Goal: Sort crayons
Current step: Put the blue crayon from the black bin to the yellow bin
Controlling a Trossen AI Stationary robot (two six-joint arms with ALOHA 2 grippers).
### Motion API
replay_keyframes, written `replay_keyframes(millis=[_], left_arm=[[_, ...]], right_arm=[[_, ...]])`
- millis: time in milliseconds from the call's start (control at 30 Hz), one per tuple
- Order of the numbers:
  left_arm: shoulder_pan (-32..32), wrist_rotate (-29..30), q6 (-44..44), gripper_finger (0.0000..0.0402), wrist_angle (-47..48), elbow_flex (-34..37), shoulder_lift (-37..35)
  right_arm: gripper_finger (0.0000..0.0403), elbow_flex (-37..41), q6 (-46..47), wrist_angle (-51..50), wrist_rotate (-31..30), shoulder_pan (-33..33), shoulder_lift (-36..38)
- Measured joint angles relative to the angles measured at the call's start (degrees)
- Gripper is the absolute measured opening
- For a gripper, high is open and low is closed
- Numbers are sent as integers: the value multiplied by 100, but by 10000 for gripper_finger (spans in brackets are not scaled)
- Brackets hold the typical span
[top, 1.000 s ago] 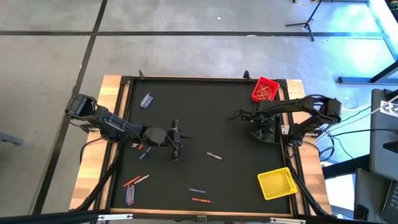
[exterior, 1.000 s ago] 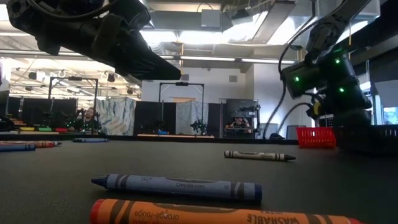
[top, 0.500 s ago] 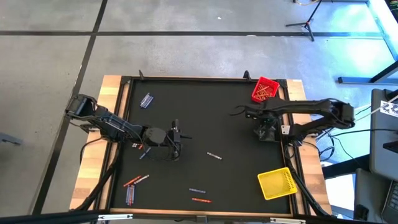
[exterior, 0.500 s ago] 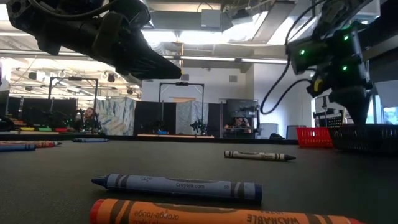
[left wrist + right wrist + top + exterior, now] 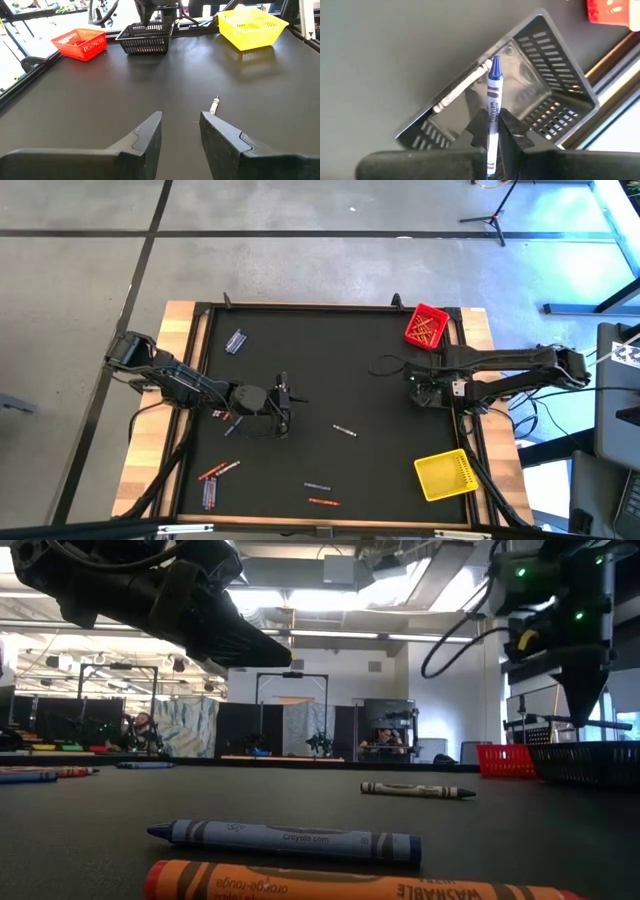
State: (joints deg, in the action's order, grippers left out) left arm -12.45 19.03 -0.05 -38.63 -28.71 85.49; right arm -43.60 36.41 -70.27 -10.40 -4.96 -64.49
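One blue crayon point(image 5: 493, 95) pinched between right fingers point(image 5: 512, 131), above black bin point(image 5: 560, 80)

Both arms are dark, near-black, built of slim links between bulkier rounded joints. The left arm point(image 5: 180, 385) ends in a chunky housing with a thin black loop of cable beneath it. Black cables also loop around the right arm point(image 5: 500, 365). Its wrist housing point(image 5: 550, 610) carries small green lights and a yellow marking. The left pincer point(image 5: 181, 135) has two matte dark, wedge-shaped fingers point(image 5: 150, 135) with flat inner faces.
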Motion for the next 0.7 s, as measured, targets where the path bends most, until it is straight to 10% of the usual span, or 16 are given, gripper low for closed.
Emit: replay_keyframes(millis=[700], left_arm=[[-435,-437,35,126,-260,0,-2]], right_arm=[[16,-987,1649,1513,197,4566,-221]])
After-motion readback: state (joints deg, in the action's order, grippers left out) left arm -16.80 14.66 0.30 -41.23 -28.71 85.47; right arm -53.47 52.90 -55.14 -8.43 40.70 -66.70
